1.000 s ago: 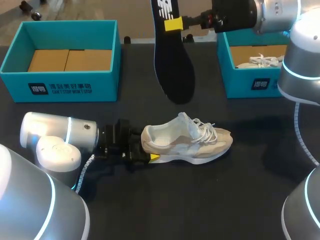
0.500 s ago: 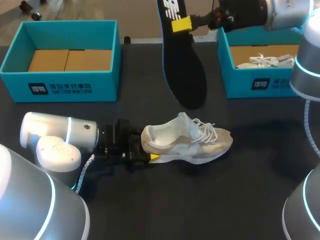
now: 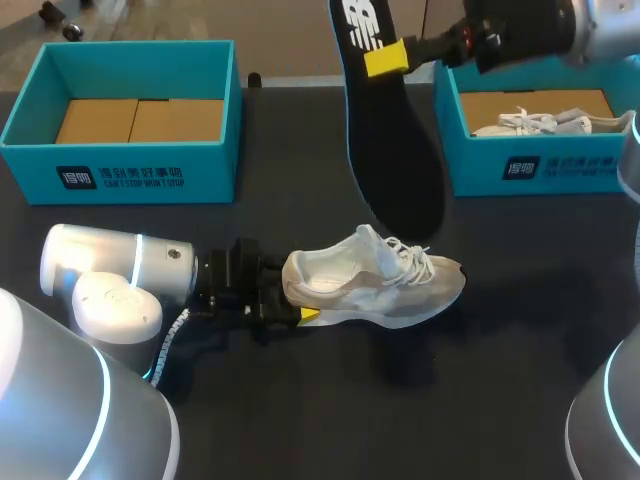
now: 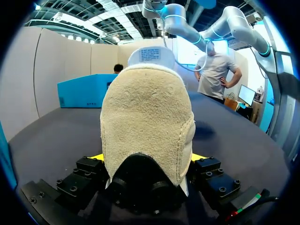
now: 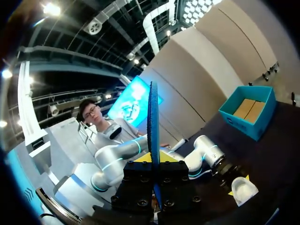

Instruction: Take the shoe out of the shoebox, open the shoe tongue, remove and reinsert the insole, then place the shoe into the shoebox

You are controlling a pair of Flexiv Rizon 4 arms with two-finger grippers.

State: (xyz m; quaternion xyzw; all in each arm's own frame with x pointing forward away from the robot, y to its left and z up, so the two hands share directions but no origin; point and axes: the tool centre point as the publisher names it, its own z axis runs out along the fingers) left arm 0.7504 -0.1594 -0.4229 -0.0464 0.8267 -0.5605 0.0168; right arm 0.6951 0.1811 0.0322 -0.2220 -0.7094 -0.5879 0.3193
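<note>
A beige and white shoe (image 3: 375, 282) lies on its sole on the dark table (image 3: 480, 400), toe to the right. My left gripper (image 3: 297, 300) holds it by the heel, one finger on each side. In the left wrist view the heel (image 4: 147, 122) fills the gap between the yellow tips of that gripper (image 4: 147, 159). My right gripper (image 3: 392, 55) is shut on the top of a dark insole (image 3: 392, 150) that hangs nearly upright, its lower end just above the shoe's laces. The right wrist view shows the insole (image 5: 153, 122) edge-on between that gripper's (image 5: 154, 157) fingers.
An open teal shoebox (image 3: 125, 165) with a cardboard floor stands at the back left. A second teal shoebox (image 3: 530, 170) at the back right holds another white shoe (image 3: 530, 122). Bare table lies in front of the shoe.
My right arm has carried the insole to the right and slightly up, so its bottom end now hangs just over the shoe. The left arm and the shoe have not moved.
</note>
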